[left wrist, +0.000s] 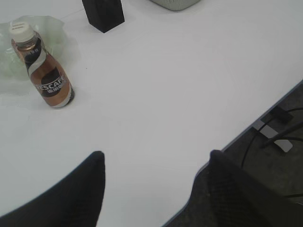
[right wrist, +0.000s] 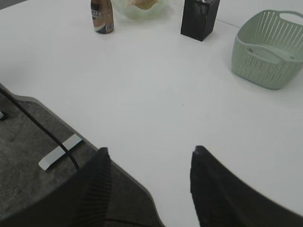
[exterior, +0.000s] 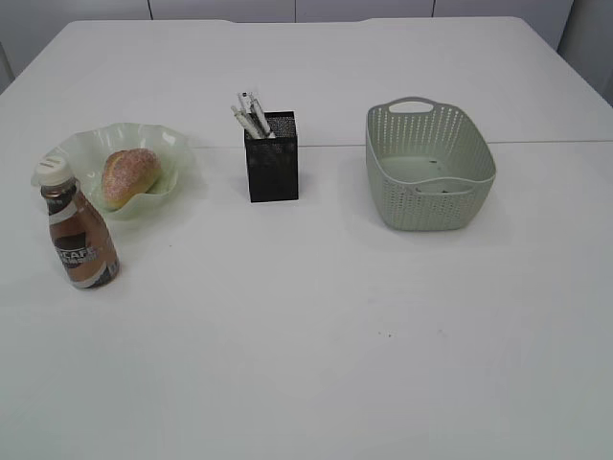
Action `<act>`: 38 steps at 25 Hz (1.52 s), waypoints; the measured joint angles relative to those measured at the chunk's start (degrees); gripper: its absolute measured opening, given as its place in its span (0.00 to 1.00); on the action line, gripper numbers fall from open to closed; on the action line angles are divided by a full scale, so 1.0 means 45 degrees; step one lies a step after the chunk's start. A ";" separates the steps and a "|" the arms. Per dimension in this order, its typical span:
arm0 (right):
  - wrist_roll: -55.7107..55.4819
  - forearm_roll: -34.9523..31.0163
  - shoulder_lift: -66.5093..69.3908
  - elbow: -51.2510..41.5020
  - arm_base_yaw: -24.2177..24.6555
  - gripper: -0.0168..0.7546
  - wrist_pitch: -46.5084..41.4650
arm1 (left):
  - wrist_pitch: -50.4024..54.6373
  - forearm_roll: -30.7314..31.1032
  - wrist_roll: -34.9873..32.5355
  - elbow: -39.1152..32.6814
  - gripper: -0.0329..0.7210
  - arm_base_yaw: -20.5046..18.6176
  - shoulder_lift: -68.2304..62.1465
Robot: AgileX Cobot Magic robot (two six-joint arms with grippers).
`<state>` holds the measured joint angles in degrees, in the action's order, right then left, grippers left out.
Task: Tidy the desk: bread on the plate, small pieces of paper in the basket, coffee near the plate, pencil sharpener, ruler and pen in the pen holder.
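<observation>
A bread roll (exterior: 129,176) lies on the pale green wavy plate (exterior: 182,153) at the left. A brown coffee bottle (exterior: 79,230) stands upright just in front of the plate; it also shows in the left wrist view (left wrist: 45,71) and the right wrist view (right wrist: 102,15). A black mesh pen holder (exterior: 272,158) at the centre holds pens (exterior: 251,115). A green basket (exterior: 428,168) stands at the right; it is empty. My left gripper (left wrist: 156,158) and right gripper (right wrist: 149,155) are open and empty above the table's near edge. Neither shows in the exterior view.
The white table (exterior: 335,326) has a seam running across behind the basket. Beyond the near edge, the wrist views show grey floor with black cables (left wrist: 279,137) and tape strips (right wrist: 59,151).
</observation>
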<state>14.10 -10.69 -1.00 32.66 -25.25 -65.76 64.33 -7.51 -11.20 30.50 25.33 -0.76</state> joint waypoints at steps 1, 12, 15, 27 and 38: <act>0.0000 0.0027 0.0000 -0.0090 0.0000 0.54 -0.0087 | -0.0027 0.0000 0.0028 0.0000 0.71 0.0000 0.0000; -0.0027 0.0057 0.0000 -0.0916 0.0000 0.54 -0.0376 | -0.0076 0.0023 0.0133 0.0000 0.70 0.0000 0.0000; -0.0105 0.0057 0.0000 -0.0916 0.0000 0.54 -0.0347 | -0.0094 0.0023 0.0133 0.0000 0.70 0.0000 0.0000; -0.0132 0.0057 0.0000 -0.0916 0.0000 0.54 -0.0347 | -0.0151 0.0023 0.0138 0.0000 0.70 0.0000 0.0000; -0.0137 0.0057 0.0000 -0.0916 0.1190 0.54 -0.0347 | -0.0151 -0.0001 0.0138 0.0000 0.70 -0.1714 0.0000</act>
<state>13.48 -10.44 -1.00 28.53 -19.90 -67.32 63.66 -7.51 -10.58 30.50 17.62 -0.76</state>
